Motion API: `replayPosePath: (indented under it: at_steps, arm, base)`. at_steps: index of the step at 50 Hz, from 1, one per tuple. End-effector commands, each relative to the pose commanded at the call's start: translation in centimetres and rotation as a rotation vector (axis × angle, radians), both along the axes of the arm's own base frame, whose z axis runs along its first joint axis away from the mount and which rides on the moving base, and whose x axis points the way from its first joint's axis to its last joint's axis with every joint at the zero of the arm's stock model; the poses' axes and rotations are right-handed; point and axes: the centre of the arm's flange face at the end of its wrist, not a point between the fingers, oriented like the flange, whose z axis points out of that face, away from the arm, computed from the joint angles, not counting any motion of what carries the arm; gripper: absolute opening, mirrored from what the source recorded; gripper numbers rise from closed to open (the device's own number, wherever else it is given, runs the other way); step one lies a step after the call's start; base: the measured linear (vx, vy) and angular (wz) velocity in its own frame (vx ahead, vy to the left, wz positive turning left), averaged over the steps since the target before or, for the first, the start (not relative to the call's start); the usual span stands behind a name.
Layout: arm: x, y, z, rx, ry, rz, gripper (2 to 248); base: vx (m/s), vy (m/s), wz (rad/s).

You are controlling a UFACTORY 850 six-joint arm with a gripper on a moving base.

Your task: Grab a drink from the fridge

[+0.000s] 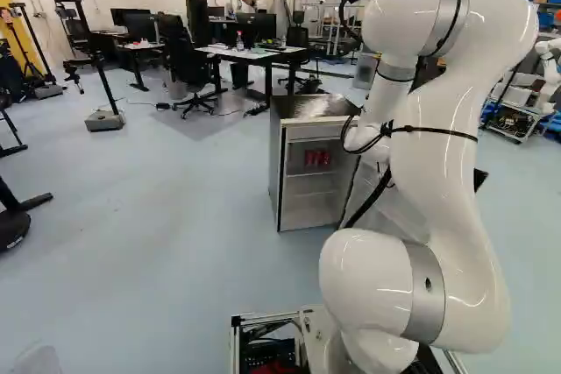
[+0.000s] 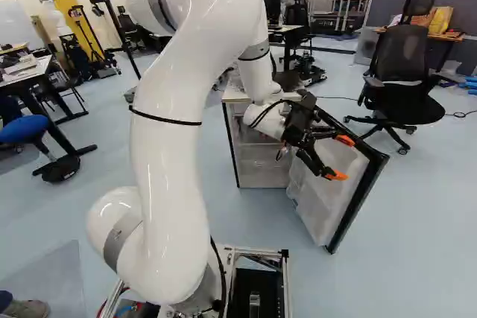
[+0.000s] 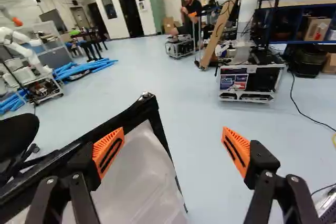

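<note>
Gripper fingers stand wide apart near the open fridge door. Red cans sit inside the fridge, too blurred to count; the arm partly hides the fridge in the right base view.

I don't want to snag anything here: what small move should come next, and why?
Probably lift the open pincer clear of the fridge door: the door stands open, one finger overlaps it in the wrist view, and the red cans sit inside the fridge, away from where the pincer points.
</note>
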Motion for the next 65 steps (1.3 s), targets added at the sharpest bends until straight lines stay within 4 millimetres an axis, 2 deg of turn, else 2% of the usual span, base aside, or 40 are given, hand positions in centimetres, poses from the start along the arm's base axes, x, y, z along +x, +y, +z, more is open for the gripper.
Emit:
replayPosePath:
  at_steps: [28, 65]
  arm:
    - [-2.6, 4.8, 0.0, 0.05, 0.081, 0.37, 247]
    - [-5.0, 12.7, 0.0, 0.124, 0.183, 0.898, 247]
  base:
    - [0.0, 0.0, 0.0]
    - [0.0, 0.0, 0.0]
